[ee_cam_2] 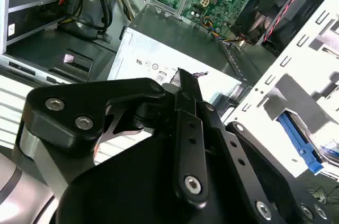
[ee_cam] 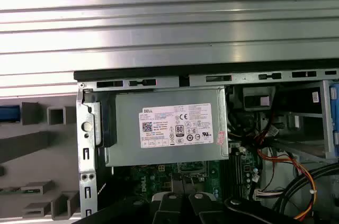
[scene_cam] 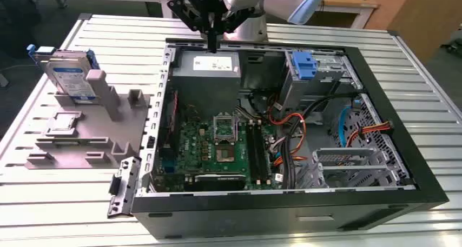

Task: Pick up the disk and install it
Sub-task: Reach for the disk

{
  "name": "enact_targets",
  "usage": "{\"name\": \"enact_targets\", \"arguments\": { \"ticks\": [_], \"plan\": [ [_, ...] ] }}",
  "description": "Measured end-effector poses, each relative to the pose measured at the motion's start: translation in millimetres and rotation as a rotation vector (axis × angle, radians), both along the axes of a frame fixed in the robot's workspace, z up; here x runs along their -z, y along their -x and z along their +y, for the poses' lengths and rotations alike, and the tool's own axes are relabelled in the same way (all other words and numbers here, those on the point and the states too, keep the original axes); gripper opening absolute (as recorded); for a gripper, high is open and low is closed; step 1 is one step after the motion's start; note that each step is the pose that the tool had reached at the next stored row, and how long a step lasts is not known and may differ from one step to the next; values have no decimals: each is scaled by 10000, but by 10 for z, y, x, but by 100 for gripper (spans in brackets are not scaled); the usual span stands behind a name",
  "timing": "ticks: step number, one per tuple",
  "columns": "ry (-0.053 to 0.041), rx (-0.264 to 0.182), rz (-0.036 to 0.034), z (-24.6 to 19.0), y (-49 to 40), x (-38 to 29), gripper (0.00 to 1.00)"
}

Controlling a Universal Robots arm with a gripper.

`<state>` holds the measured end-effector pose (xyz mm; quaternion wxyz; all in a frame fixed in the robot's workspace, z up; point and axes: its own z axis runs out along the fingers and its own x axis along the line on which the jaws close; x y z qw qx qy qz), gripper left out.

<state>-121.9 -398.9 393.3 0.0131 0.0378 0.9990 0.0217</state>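
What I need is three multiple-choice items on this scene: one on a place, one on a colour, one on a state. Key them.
1. The gripper hangs over:
A the grey metal box
B the disk
C the bare table

2. The disk's carrier is:
A red
B blue
C yellow

3. The disk is:
A gripped
B lying inside the case
C standing upright in the grey stand

Key:
1 A, the box lies straight below the gripper.
2 B, blue edges frame the disk.
3 C, the disk stands in a slot, away from the gripper.
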Motion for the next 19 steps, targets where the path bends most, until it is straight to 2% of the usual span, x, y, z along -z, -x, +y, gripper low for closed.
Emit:
{"name": "enact_targets", "arguments": {
  "ticks": [19],
  "plan": [
    [0,0,0,0,73,1,10]
  ]
}}
